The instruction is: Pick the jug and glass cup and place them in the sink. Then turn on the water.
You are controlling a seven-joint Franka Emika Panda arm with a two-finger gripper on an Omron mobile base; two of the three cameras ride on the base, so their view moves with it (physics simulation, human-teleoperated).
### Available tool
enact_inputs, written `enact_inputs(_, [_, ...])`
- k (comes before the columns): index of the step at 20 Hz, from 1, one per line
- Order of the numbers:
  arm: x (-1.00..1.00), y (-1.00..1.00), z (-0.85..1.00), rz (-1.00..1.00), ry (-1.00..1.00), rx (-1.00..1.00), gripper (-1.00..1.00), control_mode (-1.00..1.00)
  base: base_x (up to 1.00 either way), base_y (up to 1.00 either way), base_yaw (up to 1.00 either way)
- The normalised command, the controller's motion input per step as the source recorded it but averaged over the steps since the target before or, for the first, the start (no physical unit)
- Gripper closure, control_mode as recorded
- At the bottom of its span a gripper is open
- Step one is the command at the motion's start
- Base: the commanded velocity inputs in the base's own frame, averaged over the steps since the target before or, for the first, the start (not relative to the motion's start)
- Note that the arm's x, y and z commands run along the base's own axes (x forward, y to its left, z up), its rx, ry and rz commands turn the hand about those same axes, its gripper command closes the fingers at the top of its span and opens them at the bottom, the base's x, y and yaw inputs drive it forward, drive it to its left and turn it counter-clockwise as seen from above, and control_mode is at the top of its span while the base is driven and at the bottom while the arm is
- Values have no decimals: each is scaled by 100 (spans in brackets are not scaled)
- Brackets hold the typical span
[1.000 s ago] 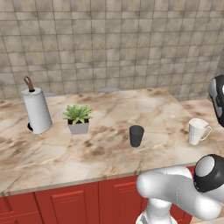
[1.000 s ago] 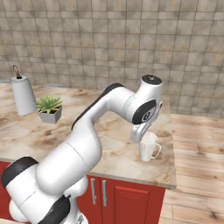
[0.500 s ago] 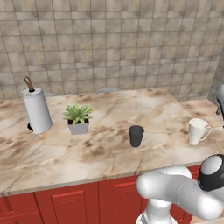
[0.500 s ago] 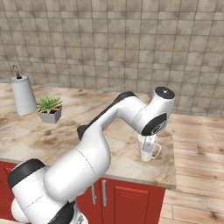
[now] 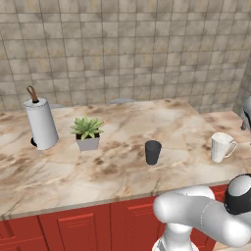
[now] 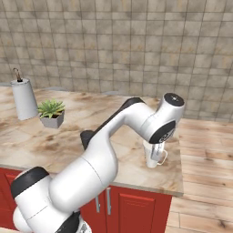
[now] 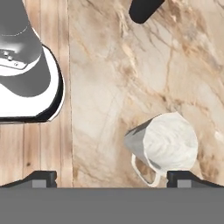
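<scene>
Fingers [image 7: 111,177] spread above the jug [image 7: 164,145]
The jug stood lower right on the bench [image 7: 131,78]; the glass cup [image 7: 144,8] sat at the top edge.

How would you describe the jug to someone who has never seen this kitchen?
Find the marble counter above the red cabinets and follow it to its right end. There the jug stands upright, right of the glass cup. It is pale whitish with a handle, while the cup is dark and handleless.

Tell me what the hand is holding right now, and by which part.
Nothing is held. The hand is open, its fingertips wide apart above the jug, which stands free on the counter.
</scene>
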Motion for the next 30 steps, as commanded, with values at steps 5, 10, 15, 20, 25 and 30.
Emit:
enact_inputs(5, [13, -11, -2, 2, 0, 0, -100, -100, 0, 0, 0])
enact_inputs(10, [21, -14, -3, 0, 0, 0, -100, -100, 0, 0, 0])
enact_inputs(15, [24, -14, -6, 0, 0, 0, -100, -100, 0, 0, 0])
enact_inputs(20, [25, -7, -10, 0, 0, 0, -100, -100, 0, 0, 0])
enact_inputs(25, [23, -14, -13, 0, 0, 0, -100, -100, 0, 0, 0])
enact_inputs(30, [4, -26, -13, 0, 0, 0, -100, -100, 0, 0, 0])
